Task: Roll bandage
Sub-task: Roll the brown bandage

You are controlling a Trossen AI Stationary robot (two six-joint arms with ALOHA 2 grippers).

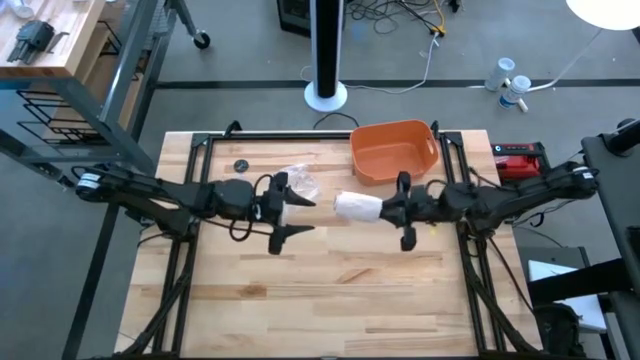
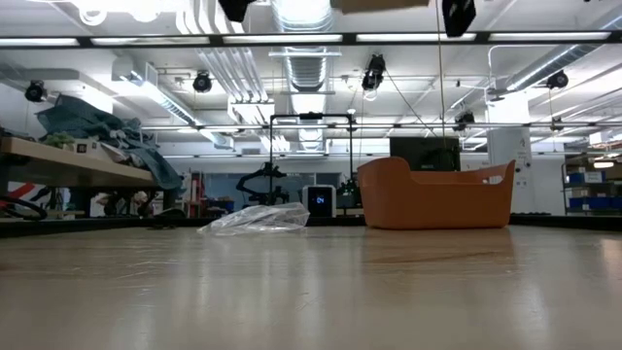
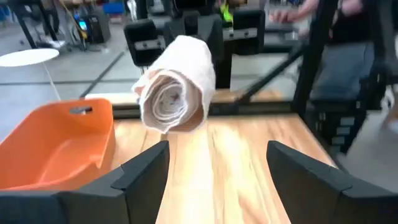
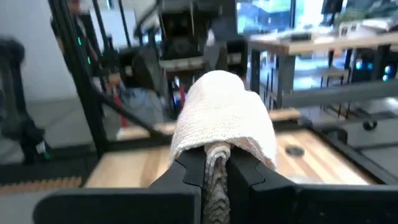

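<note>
The bandage [image 1: 358, 207] is an off-white gauze roll, held in the air over the table's middle by my right gripper [image 1: 392, 210], which is shut on it. The left wrist view shows its spiral free end [image 3: 169, 99]. In the right wrist view it [image 4: 224, 115] rises just past the fingers. My left gripper [image 1: 297, 216] is open and empty a little to the roll's left, its fingers [image 3: 142, 169] pointing at the roll. The low view shows no bandage on the table top. My right gripper pinches a narrow bunch of gauze layers [image 4: 216, 158] at the roll's right end between its two fingers [image 4: 189, 169]. The outer wraps bulge over the fingertips. The fingers come level from the table's right, along the roll's axis. The roll sticks out toward the left gripper, clear of the table.
An orange tub [image 1: 393, 150] stands at the back right, also in the low view [image 2: 434, 194] and the left wrist view [image 3: 56, 140]. A crumpled clear wrapper [image 1: 300, 182] lies behind the left gripper. A small dark disc [image 1: 241, 165] lies at the back left. Bare wood [image 1: 330, 290] lies in front.
</note>
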